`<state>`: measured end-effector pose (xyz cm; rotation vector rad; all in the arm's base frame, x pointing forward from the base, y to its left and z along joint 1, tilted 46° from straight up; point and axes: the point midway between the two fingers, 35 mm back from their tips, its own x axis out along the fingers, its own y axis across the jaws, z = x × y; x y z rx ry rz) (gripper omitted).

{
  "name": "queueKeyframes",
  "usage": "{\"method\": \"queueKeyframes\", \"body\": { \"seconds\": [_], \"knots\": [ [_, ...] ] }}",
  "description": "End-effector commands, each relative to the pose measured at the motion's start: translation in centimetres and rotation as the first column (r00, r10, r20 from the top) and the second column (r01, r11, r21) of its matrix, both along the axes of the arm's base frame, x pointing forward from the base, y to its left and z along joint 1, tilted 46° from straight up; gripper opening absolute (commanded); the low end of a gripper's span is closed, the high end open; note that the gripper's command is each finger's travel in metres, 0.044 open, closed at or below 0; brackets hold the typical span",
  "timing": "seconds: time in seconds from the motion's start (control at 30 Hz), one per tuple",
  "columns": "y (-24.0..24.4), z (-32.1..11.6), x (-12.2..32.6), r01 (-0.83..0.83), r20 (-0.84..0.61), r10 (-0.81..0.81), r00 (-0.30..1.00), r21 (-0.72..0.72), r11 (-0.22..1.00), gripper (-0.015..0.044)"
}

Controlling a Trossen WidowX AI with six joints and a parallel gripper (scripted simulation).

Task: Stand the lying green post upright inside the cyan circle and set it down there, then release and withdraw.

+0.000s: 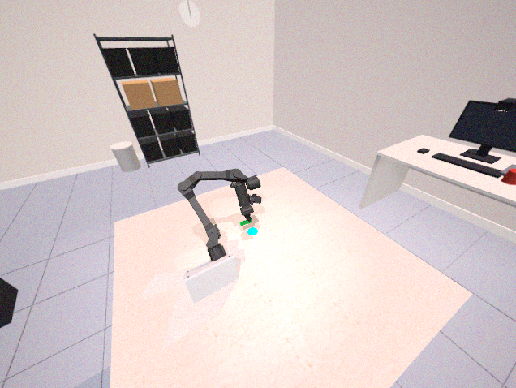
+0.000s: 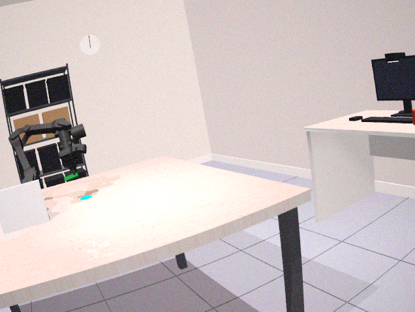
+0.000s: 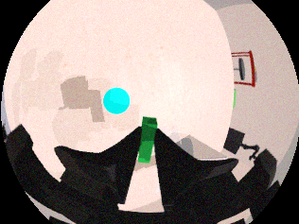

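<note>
The green post (image 1: 245, 222) (image 2: 70, 176) (image 3: 147, 141) is held near level, not upright, above the table. My gripper (image 1: 248, 219) (image 2: 74, 172) (image 3: 149, 130) points down and is shut on the post, with a fingertip on each side of it in the wrist view. The cyan circle (image 1: 252, 231) (image 2: 86, 198) (image 3: 116, 100) lies flat on the table and nothing stands on it. In the wrist view it is ahead and to the left of the post. The post's height above the table is hard to judge exactly.
The pale table (image 1: 316, 291) (image 2: 187, 207) carries the arm's base and a white upright panel (image 1: 213, 278) (image 2: 23, 206) close beside the base. Shadows of the arm fall near the circle. A shelf rack, a bin and a white desk with a monitor stand away from the table.
</note>
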<state>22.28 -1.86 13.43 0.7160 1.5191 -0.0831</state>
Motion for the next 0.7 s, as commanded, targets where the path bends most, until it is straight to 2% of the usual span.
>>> {"method": "queueKeyframes", "body": {
  "seconds": [0.0, 0.67],
  "knots": [
    [0.05, -0.18, -0.16, 0.004, 0.003, -0.004, 1.000, -0.028, 1.000, 0.0023],
    [0.15, -0.71, -0.43, 0.023, 0.041, -0.018, 0.999, -0.145, 0.989, 0.0023]
  ]
}}
